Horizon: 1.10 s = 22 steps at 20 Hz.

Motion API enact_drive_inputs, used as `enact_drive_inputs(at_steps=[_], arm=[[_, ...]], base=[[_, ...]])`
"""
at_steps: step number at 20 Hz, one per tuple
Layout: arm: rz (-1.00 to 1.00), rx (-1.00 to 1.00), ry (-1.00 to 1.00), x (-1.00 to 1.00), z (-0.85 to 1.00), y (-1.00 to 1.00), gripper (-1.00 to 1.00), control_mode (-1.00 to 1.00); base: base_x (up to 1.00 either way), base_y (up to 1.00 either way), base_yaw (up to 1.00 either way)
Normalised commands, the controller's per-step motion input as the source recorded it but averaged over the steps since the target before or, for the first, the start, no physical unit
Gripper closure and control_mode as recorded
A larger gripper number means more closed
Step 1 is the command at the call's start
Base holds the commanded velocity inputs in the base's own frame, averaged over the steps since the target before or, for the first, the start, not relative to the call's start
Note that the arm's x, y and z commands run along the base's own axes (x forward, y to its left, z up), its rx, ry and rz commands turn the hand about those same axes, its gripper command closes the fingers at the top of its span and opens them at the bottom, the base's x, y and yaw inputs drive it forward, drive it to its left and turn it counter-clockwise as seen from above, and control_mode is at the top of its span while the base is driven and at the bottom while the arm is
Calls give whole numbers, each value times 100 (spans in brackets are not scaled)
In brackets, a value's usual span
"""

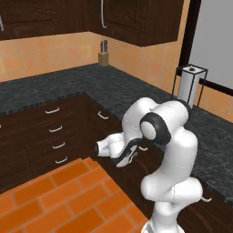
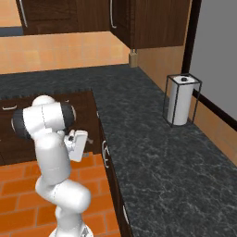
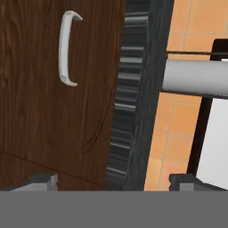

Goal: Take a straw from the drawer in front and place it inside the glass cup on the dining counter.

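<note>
The drawer (image 3: 49,107) is a dark brown wooden front with a curved silver bar handle (image 3: 67,49), and it is shut. The hand view is rolled, so the handle stands upright at upper left. My gripper (image 3: 116,180) faces this front from a short way off, open, with nothing between its fingers. From the right base view the gripper (image 2: 87,150) hangs low, just left of the drawer handle (image 2: 105,152) under the worktop edge. The straw, the glass cup and the dining counter are out of view.
A black speckled worktop (image 1: 113,86) runs along the corner over rows of shut drawers (image 1: 54,129). A paper towel holder (image 2: 180,99) stands on it near the wall, a knife block (image 1: 104,57) in the far corner. Orange tile floor (image 1: 68,195) lies open to the left.
</note>
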Motion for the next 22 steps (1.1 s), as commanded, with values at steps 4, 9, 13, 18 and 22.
enact_drive_inputs(at_steps=[4,9,13,18,22], arm=[[0,0,0,52,-44,-20,-100,-100],[0,0,0,46,-40,-23,-100,-100],[0,0,3,67,-39,-22,-100,-100],[0,3,6,69,-39,-24,-100,-100],[0,2,9,56,-50,-23,-100,-100]], base=[[0,0,0],[0,0,0],[0,0,0],[0,0,0],[0,0,0]])
